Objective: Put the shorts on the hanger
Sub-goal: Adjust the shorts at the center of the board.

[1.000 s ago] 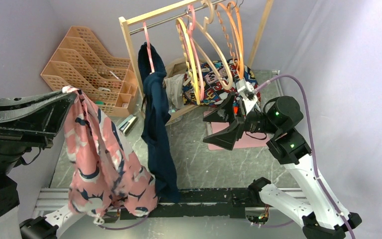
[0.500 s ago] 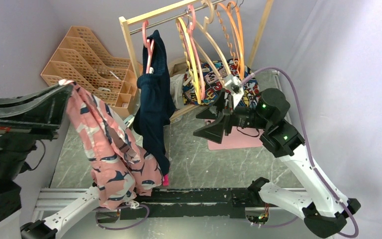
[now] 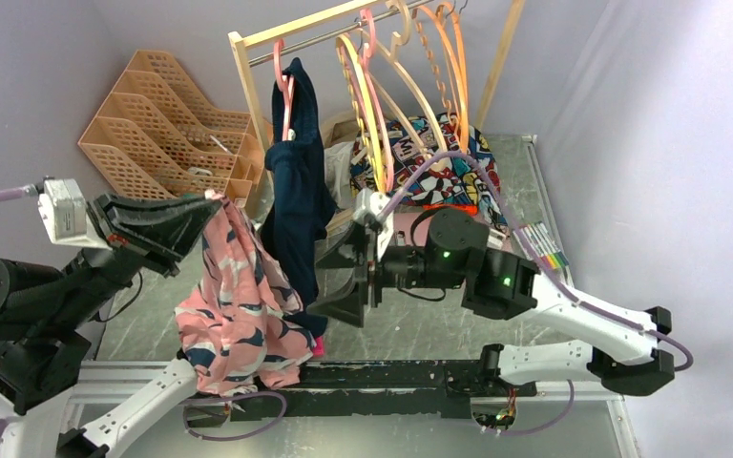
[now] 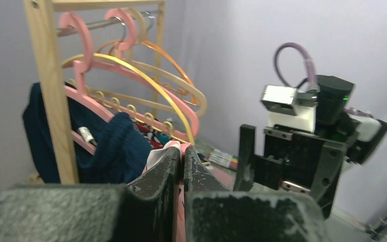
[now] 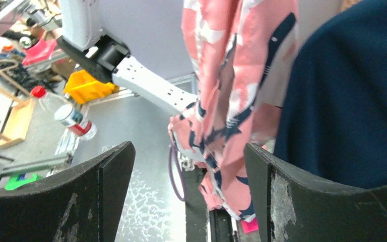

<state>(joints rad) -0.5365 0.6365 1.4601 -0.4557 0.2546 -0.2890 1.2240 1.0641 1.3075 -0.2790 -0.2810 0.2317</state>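
The left claw is pinched tight on the top edge of the soft, crumpled salmon shorts, which drape at near left. The right claw gapes wide just beside them. The thin, curved yellow plastic hanger hangs on the far wooden rack.

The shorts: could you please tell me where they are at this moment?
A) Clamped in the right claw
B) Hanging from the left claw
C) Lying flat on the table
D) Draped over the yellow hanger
B: the shorts hang down from the left claw, which is shut on their top edge, while the right claw stands open beside them.
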